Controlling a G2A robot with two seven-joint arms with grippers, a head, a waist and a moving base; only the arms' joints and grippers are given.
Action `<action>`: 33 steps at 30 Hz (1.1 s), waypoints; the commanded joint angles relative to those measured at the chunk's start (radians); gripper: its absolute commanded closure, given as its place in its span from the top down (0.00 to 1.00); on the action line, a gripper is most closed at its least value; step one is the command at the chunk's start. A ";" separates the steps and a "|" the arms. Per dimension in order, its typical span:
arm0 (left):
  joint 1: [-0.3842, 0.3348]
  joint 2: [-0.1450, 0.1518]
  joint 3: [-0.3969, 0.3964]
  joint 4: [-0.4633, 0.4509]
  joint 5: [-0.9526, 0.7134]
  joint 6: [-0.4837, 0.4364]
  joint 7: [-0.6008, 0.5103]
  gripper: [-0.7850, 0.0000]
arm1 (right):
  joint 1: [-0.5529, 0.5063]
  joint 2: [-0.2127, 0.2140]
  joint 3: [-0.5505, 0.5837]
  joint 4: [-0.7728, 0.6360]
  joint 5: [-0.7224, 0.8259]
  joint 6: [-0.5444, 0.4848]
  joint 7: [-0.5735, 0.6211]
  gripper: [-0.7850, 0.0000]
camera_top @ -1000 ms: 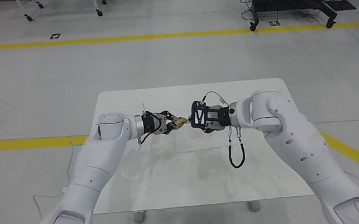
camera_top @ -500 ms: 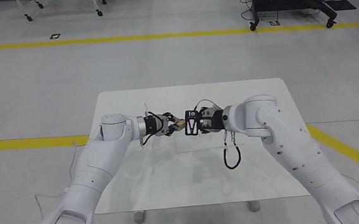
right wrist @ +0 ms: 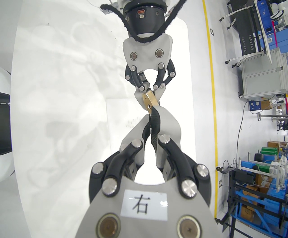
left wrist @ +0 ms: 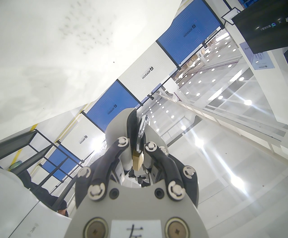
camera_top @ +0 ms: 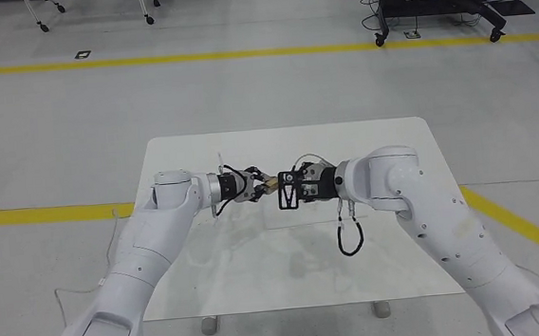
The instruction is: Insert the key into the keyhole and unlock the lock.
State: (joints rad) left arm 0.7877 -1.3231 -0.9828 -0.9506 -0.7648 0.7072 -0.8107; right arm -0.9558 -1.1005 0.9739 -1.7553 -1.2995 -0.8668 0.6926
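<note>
The white table [camera_top: 382, 140], with rounded corners, stands on a glossy grey floor [camera_top: 245, 94]. One yellow line [camera_top: 194, 56] crosses the floor beyond the table's far edge, and a second yellow line [camera_top: 26, 216] runs level with the table's middle. A dark wheeled frame [camera_top: 447, 6] stands beyond the far right corner, and blue and white wall panels [left wrist: 146, 72] rise under rows of round ceiling lights [left wrist: 201, 81].

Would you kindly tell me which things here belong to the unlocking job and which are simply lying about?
Job: padlock, held in the left gripper, jaws shut; key, pinched in the right gripper, jaws shut.
Just about: white table below them; black-framed cart and yellow floor line beyond it.
</note>
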 commanded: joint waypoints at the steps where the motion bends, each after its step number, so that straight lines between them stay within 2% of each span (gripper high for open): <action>1: 0.000 -0.001 0.001 0.002 -0.005 -0.002 0.000 0.00 | 0.006 -0.001 -0.007 0.004 -0.003 -0.002 0.003 0.00; 24: -0.018 0.000 0.016 -0.004 0.003 0.005 0.019 0.00 | 0.038 -0.006 -0.064 -0.002 -0.083 0.026 0.037 0.00; 33: -0.015 0.006 0.007 -0.045 0.025 0.016 0.079 0.00 | 0.037 -0.008 -0.091 -0.055 -0.168 0.063 0.131 0.00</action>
State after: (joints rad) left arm 0.7713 -1.3178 -0.9743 -0.9900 -0.7424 0.7229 -0.7418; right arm -0.9178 -1.1077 0.8860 -1.8028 -1.4580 -0.8107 0.8091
